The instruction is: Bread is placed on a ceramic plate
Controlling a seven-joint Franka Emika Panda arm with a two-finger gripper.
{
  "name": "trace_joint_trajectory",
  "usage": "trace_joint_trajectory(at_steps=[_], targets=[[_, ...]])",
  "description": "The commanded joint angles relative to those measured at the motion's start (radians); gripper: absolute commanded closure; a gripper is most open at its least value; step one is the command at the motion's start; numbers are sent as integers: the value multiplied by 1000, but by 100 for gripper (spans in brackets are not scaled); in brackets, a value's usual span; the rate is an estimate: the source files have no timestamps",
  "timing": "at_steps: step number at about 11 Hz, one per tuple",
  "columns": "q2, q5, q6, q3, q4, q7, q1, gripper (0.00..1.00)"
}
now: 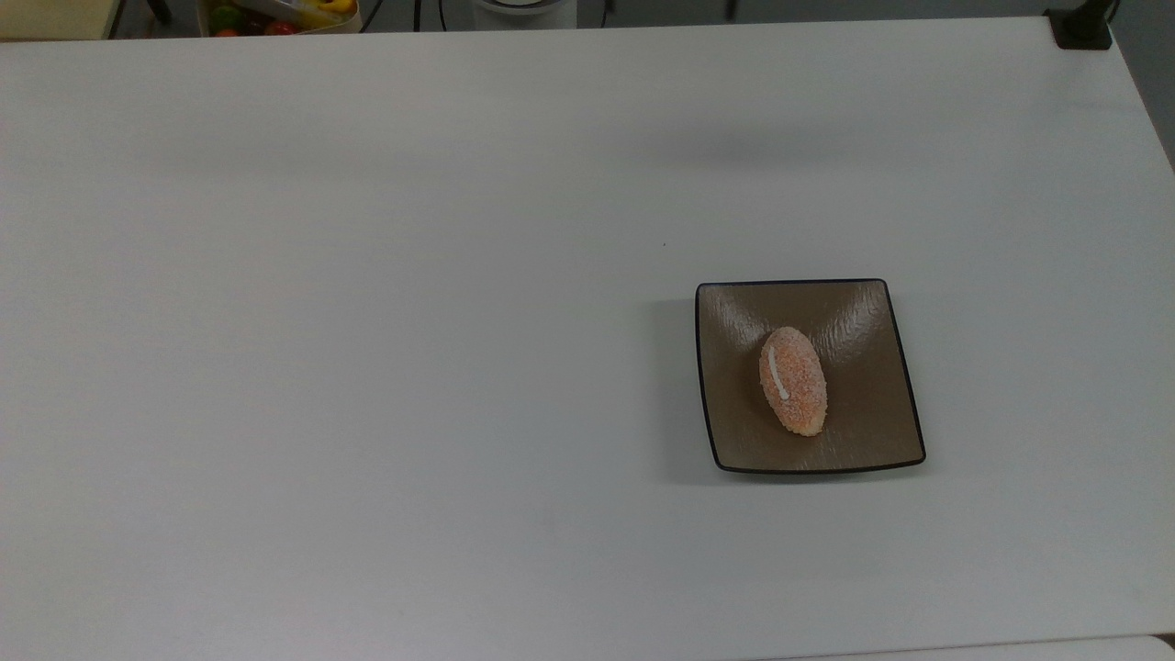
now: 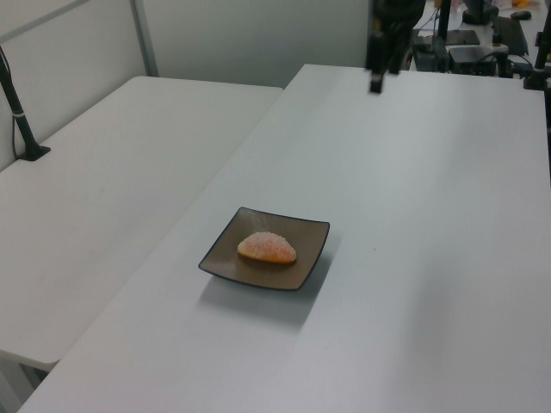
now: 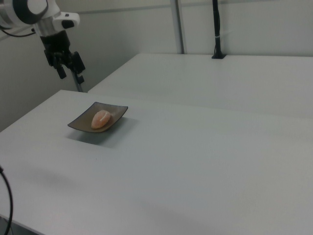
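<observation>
**Count of things on and around the table**

There was one bread and one ceramic plate under it. One gripper with two black fingers hung above the table in the right view. Two white tables stood side by side in the left view. One container with colourful items stood at the top view's upper edge.

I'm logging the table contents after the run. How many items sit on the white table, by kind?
Bread: 1
Ceramic plate: 1
Total: 2
</observation>
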Motion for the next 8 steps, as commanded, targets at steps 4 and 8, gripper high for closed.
trace_joint_trajectory(at_steps=[4,8], targets=[[-195,78,-90,-6,-200,-304,-197,0],[-187,78,51,-46,-231,-461,-213,0]])
